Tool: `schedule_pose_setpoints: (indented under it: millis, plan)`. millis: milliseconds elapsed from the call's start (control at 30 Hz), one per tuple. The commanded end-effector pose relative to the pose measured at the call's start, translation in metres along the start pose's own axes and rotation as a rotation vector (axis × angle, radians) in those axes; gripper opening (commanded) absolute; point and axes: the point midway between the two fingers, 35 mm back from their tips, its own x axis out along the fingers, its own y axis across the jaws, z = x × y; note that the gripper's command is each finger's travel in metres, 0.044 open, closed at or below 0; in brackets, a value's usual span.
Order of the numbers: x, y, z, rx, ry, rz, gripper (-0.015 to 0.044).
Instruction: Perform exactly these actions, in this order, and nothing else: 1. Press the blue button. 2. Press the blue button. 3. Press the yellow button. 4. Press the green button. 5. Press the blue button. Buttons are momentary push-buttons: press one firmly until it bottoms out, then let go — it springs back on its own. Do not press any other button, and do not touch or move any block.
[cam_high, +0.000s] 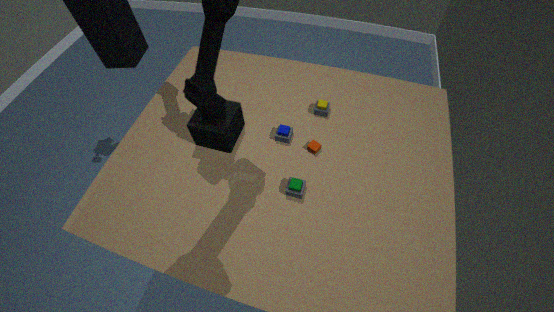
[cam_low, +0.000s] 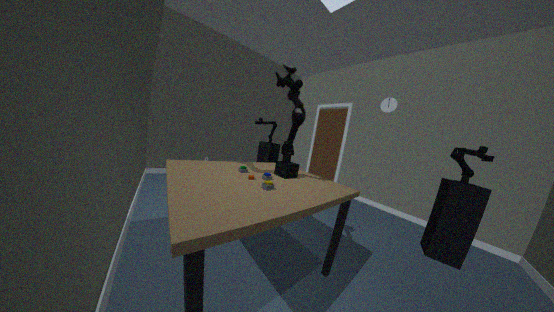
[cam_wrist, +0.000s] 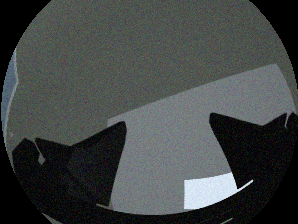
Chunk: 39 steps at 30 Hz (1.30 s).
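Note:
The blue button (cam_high: 284, 130) (cam_low: 267, 175) sits on a grey base in front of the arm's base. The yellow button (cam_high: 322, 104) (cam_low: 268, 183) stands on its grey base toward the upper right in the top view. The green button (cam_high: 295, 184) (cam_low: 243, 168) is at the lower side there, also on a grey base. All three look unpressed. My gripper (cam_low: 281, 72) (cam_wrist: 169, 122) is open and empty, raised high above the table with the arm nearly upright. The wrist view shows only walls and ceiling between the spread fingers. The top view does not show the gripper.
An orange block (cam_high: 314, 146) (cam_low: 251, 177) lies on the wooden table (cam_high: 380, 200) (cam_low: 210, 200) among the three buttons. The arm's black base (cam_high: 216, 127) (cam_low: 286, 169) stands near the table's edge. Other small arms on black pedestals stand away from the table.

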Motion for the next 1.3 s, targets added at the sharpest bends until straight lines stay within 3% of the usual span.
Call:
schedule_pose_setpoints:
  millis: [0, 300, 567, 767, 933, 1100, 1267]
  plan:
    - [0.0, 0.002, -0.001, 0.017, 0.003, -0.001, 0.04]
    - [0.016, 0.103, 0.005, 0.864, 0.091, 0.037, 0.04]
    - [0.038, 0.198, 0.111, 1.578, 0.1, 0.307, 0.04]
    - [0.031, 0.234, 0.234, 1.972, 0.098, 0.681, 0.04]
    - [-0.001, 0.234, 0.339, 2.147, 0.101, 1.064, 0.04]
    - [-0.058, 0.215, 0.431, 2.167, 0.117, 1.493, 0.04]
    - [-0.139, 0.185, 0.5, 2.008, 0.148, 1.922, 0.04]
